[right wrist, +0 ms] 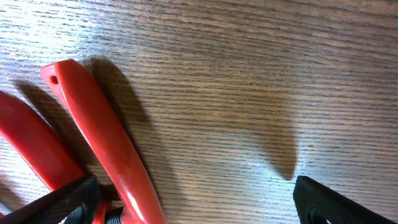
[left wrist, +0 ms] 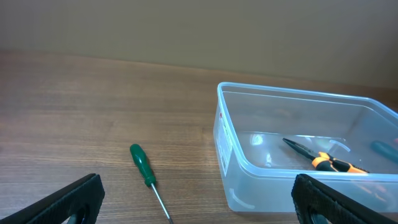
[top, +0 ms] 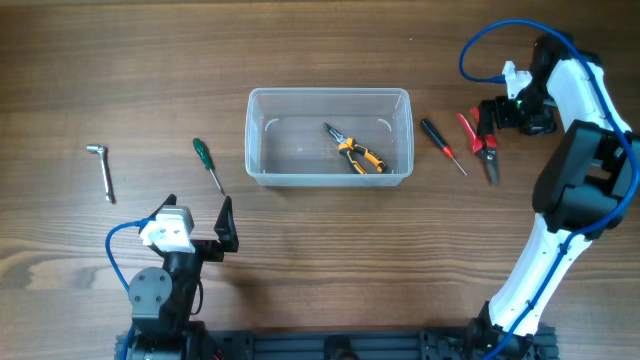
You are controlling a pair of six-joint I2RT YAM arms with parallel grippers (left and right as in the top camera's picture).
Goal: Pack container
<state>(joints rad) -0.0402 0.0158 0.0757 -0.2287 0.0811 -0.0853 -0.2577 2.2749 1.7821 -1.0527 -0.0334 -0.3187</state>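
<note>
i see the container [top: 300, 150], a clear translucent plastic rectangular tub with rounded corners and a thick rim. it stands upright on the wooden counter [top: 330, 240], about mid-scene and a little toward the far side. in its right half lie orange-handled pliers [top: 356, 152] with a slim dark nose pointing far-left. in the left wrist view the container [left wrist: 249, 180] fills the right side, and the pliers [left wrist: 326, 163] rest flat on its floor.

left of the container, apart from its wall, a green-handled screwdriver [top: 207, 163] lies on the counter, handle far, shaft running near-right. further left, well apart, is a silver l-shaped metal key [top: 102, 168]. right of the container lies a slim dark-handled screwdriver [top: 442, 145]. just beside that, further right, are red-handled cutters [top: 482, 142] with dark jaws pointing near.

my left tool [top: 198, 212] sits toward the near side, left of the container. its jaws are spread wide with nothing between them. its wrist view shows the green screwdriver [left wrist: 144, 167] lying ahead on bare wood.

my right tool [top: 497, 113] hangs at the far right, over the handle ends of the red cutters. its jaws are also spread wide and grip nothing. in its wrist view the red handles [right wrist: 106, 143] lie close below on the left, with one black finger [right wrist: 62, 202] just beside them. i cannot tell whether it touches them.
</note>
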